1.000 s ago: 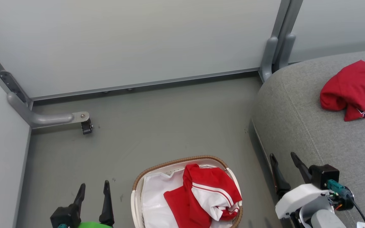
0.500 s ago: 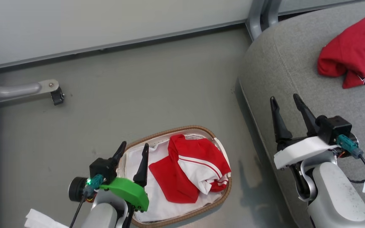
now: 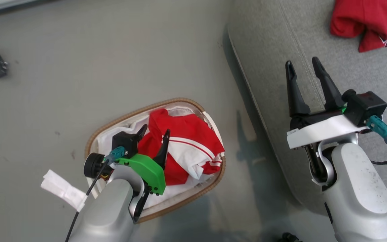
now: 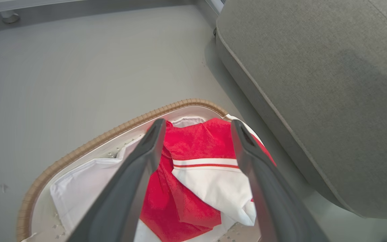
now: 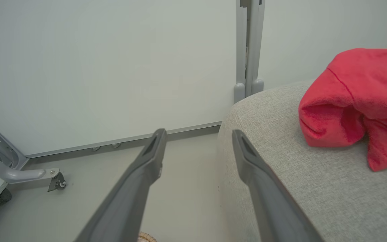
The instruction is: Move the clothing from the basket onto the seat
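My open, empty left hand [image 3: 156,129] hung just above the red-and-white garment [image 3: 193,143] in the laundry basket [image 3: 116,122], nearer than my open right hand [image 3: 301,64] over the grey seat [image 3: 267,40].

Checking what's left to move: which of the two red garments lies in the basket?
The red garment with white striped panels, in the oval cream basket by the open left claw; the other red garment lies on the grey fabric seat.

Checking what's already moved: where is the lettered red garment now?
The lettered red garment lies on the grey seat, at the head view's upper right, beyond the right gripper, apart from the basket.
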Available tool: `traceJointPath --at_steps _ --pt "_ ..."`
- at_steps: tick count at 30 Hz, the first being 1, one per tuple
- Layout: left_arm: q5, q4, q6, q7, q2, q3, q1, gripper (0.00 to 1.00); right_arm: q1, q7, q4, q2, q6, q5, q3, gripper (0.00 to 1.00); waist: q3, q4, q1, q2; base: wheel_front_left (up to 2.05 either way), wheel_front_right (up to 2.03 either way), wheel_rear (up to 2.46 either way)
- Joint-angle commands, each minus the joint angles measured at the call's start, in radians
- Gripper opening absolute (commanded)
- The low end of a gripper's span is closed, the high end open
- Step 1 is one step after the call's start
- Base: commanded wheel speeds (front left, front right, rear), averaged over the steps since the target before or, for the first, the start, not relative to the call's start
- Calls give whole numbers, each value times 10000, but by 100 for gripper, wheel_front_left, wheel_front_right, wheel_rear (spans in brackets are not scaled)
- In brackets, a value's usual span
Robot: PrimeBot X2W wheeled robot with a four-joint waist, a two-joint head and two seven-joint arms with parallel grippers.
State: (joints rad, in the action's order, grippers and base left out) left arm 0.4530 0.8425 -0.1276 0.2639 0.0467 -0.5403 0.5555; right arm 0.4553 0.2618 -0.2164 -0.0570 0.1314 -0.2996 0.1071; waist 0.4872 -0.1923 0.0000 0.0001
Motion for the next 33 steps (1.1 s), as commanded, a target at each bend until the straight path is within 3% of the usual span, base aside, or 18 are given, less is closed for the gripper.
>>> traceJointPath --at_steps 1,11,19,33 --pt "220 212 -50 8 73 -184 388 100 185 44 109 19 -14 -52 -4 100 1038 -815 0 -1 0 0 0" --pt "1434 2238 -52 -75 76 -1146 1945 100 548 44 716 57 -14 -278 117 100 2296 -1232 0 -1 0 0 0" --pt "2354 3235 -52 -505 159 -1368 2607 100 779 44 1265 60 -14 -571 104 100 3140 -1363 0 -1 0 0 0" --pt "3510 3116 -45 -806 597 -1911 3459 100 923 44 1869 51 -14 -643 193 100 3965 -1352 0 -1 0 0 0"
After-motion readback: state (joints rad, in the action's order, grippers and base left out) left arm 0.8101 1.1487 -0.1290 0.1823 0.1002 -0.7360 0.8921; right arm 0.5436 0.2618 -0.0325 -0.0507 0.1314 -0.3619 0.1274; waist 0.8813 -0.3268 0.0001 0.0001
